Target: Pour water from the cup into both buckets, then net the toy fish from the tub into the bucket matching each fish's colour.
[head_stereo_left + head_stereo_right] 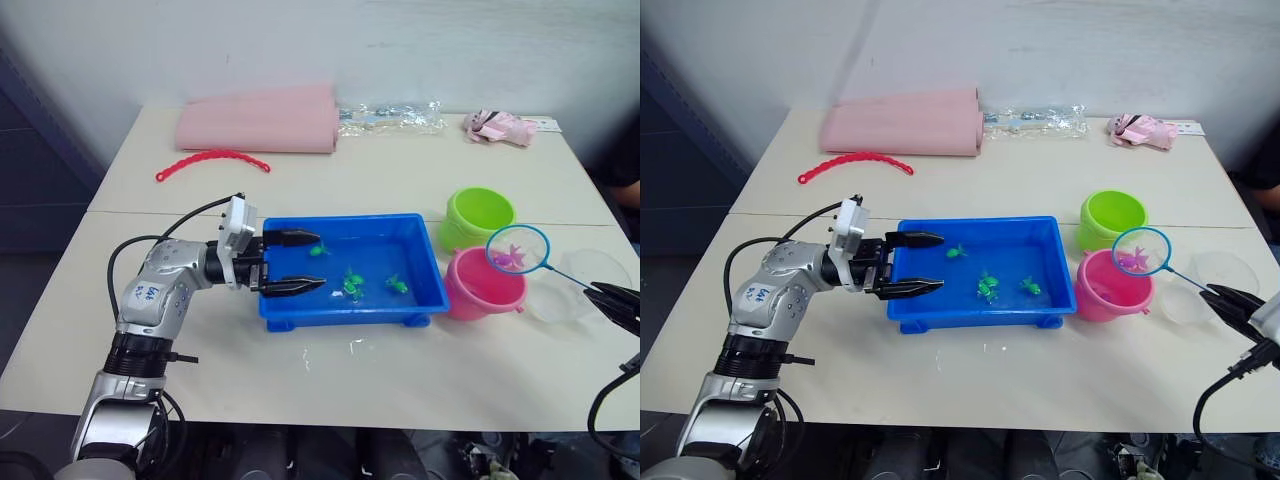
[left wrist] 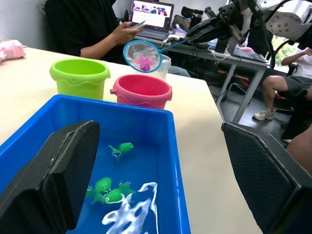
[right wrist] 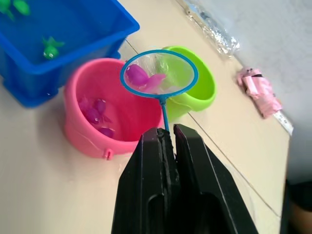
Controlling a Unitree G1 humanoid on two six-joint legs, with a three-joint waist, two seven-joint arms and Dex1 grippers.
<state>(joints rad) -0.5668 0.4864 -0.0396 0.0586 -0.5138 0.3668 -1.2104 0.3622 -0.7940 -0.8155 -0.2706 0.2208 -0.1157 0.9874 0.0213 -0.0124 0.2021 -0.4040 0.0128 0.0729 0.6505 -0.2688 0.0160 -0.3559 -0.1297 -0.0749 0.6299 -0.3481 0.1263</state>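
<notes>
The right gripper (image 3: pixel 166 139) is squeezed tight on the thin handle of the net (image 3: pixel 159 73), and it holds the hoop up over the pink bucket (image 1: pixel 484 285) so the pink fish (image 3: pixel 137 75) lying in the mesh can drop in with its own colour. More small pink fish (image 3: pixel 95 113) already sit at the bottom of that bucket, so I think the pink ones are nearly done. The net looks level, so it would need a tip to let the fish fall — and a sloppy tip could send it onto the table (image 1: pixel 400 180) or into the green bucket (image 1: pixel 477 218), which stands just beside the pink one, at about 11 o'clock from it. The clear cup (image 1: pixel 583 287) rests on the table at 3 o'clock from the pink bucket, near the right gripper, out of the way of the pouring spot. The blue tub (image 1: pixel 350 270) sits at 9 o'clock from the pink bucket, touching or almost touching it, close enough that the net has a short trip. A few green fish (image 1: pixel 352 284) are still in the tub — they belong in the green bucket. The left gripper (image 1: pixel 290 262) is spread wide with nothing in it, its two fingers reaching over the tub's 9 o'clock end, maybe to keep the tub from sliding.
</notes>
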